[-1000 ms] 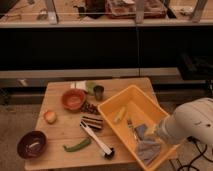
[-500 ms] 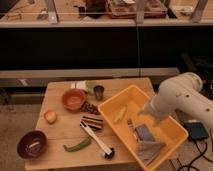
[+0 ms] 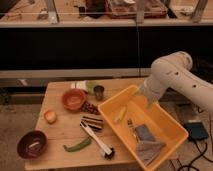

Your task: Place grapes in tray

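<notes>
The grapes (image 3: pixel 90 107), a small dark reddish cluster, lie on the wooden table (image 3: pixel 60 130) just right of the orange bowl (image 3: pixel 73 98) and left of the tray's near corner. The tray (image 3: pixel 172 131) is a large yellow bin sitting skewed on the table's right side. My white arm (image 3: pixel 172 72) reaches in from the right, and its gripper (image 3: pixel 149 103) hangs over the tray's far right rim, well to the right of the grapes. Nothing shows in the gripper.
A dark cup (image 3: pixel 99 91) stands behind the grapes and a striped block (image 3: pixel 92 122) in front of them. A green pepper (image 3: pixel 76 146), a maroon bowl (image 3: pixel 32 144) and a small orange fruit (image 3: pixel 50 116) lie to the left. The tray holds a yellow piece (image 3: pixel 120 114) and grey items (image 3: pixel 145 141).
The arm has swung up from the tray's lower right and across to its far right rim. Objects on the table have not moved.
</notes>
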{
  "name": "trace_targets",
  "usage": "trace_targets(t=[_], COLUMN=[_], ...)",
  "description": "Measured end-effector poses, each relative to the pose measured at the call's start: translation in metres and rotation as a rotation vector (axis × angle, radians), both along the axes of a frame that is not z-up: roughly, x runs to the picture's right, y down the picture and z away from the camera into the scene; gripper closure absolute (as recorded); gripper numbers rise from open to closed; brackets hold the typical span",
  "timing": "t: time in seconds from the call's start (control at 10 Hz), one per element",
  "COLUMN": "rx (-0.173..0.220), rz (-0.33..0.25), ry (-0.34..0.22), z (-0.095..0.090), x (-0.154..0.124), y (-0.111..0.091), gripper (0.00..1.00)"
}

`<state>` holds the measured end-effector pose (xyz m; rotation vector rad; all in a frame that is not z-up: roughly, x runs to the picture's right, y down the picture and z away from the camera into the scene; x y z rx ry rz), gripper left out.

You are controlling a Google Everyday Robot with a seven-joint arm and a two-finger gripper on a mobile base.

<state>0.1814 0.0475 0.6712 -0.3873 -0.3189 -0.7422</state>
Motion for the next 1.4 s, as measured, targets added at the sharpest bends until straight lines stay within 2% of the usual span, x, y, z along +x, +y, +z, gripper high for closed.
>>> trace_targets(t=[0.2, 0.3, 0.4, 0.5, 0.6, 0.7, 0.9, 1.1, 1.3, 1.4], rx=[-0.001, -0.022, -0.054, -0.069, -0.074, -0.077, -0.095, -0.108, -0.119, -0.135], rz=[0.003, 0.023, 0.047, 0.071, 0.114, 0.210, 0.375, 0.515, 0.559, 0.566], ry=[0.001, 0.020, 0.065, 0.117, 0.156, 0.222, 0.290, 0.354, 0.379, 0.365], z=[0.000, 0.000, 0.005, 0.010, 0.012, 0.019, 0.025, 0.031, 0.032, 0.034], x=[0.001, 0.003, -0.003, -0.015, -0.025, -0.045, -0.087, -0.116, -0.131, -0.130], y=[0.001, 0.004, 0.008, 0.009, 0.010, 0.009, 0.007, 0.007, 0.007, 0.004], gripper=[0.46, 0.46, 0.46, 0.46, 0.46, 0.46, 0.46, 0.46, 0.46, 0.46])
